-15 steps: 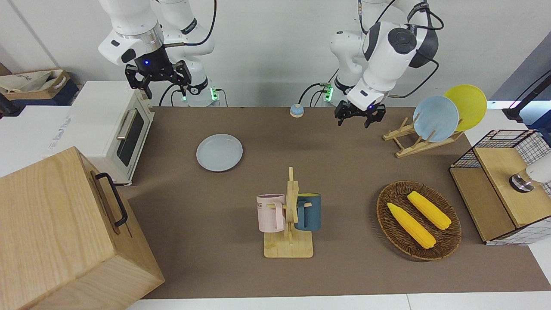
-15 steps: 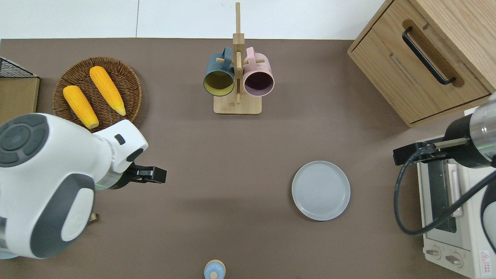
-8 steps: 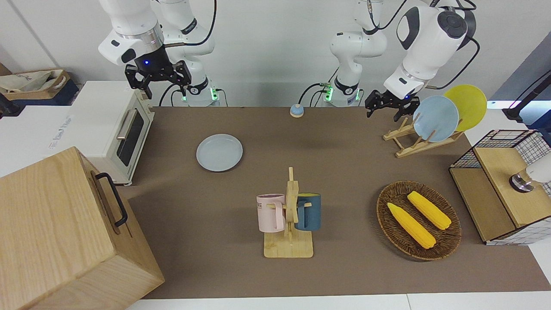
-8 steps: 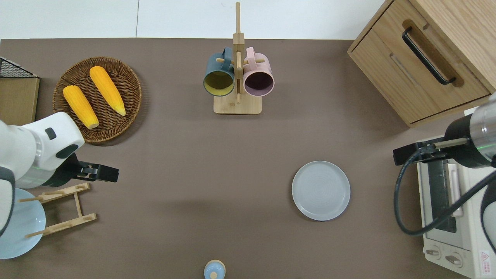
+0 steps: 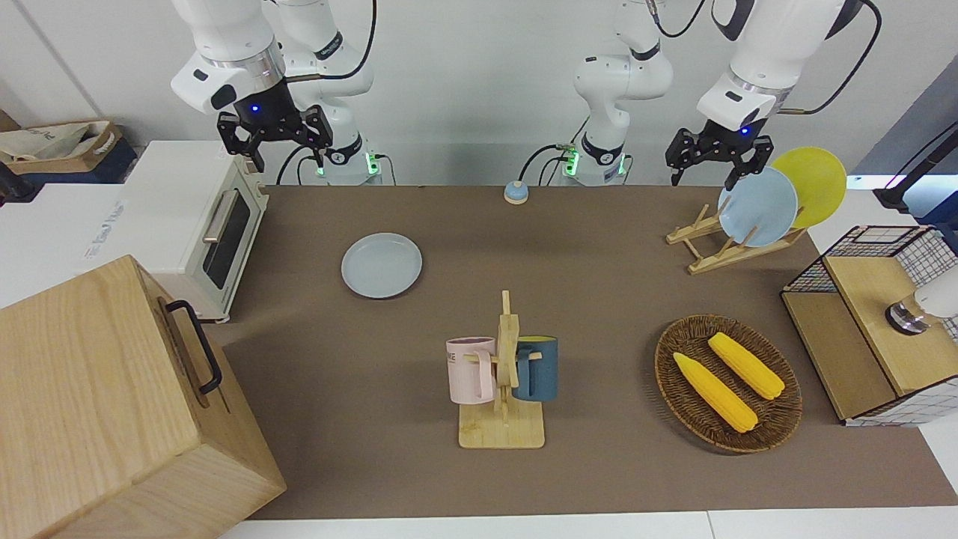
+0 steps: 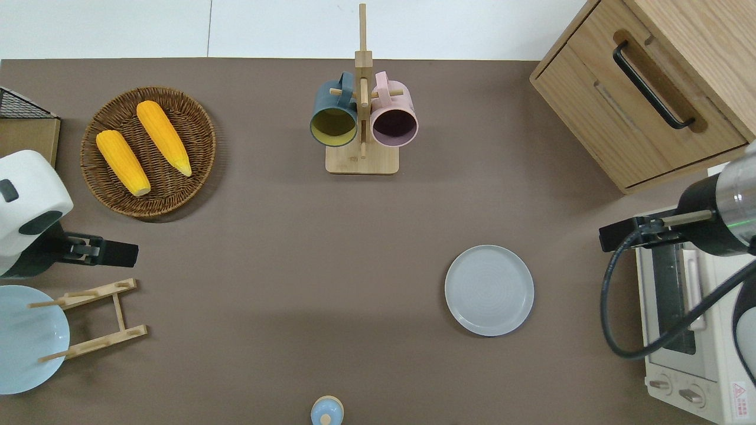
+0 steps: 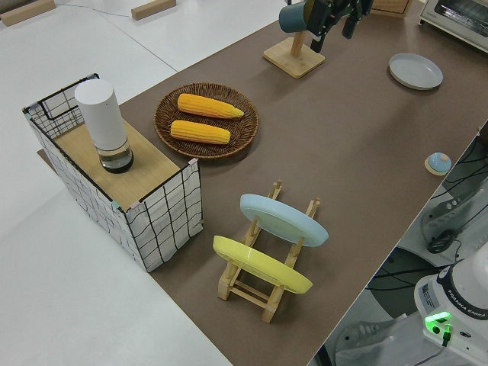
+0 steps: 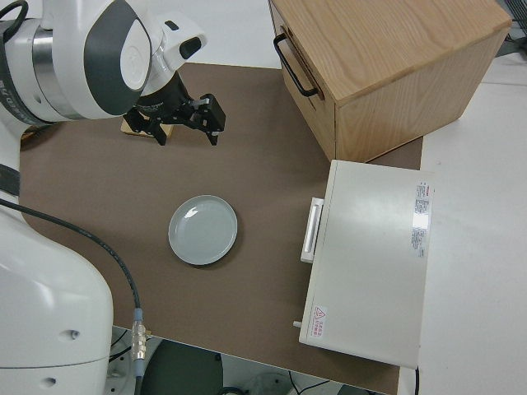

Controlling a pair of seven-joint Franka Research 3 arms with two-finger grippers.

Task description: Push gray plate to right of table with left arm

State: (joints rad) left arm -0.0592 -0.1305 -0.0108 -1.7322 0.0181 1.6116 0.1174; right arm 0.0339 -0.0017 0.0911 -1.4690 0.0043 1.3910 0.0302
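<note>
Gray plate [image 6: 489, 290] is seen flat on the table [image 6: 283, 236] toward the right arm's end, beside the white toaster oven [image 6: 691, 330] marked with a red warning label [image 8: 319, 316] of unreadable text, while the left gripper [image 5: 709, 156], fingers spread and empty, is held up by the plate rack [image 6: 91, 319]; the right arm is parked.

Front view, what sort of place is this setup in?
Probably a robotics lab staged as a kitchen: two white arms mounted at a brown table, a toaster oven at the right arm's end, a mug rack, and a wooden rack holding a light blue plate and a yellow plate.
</note>
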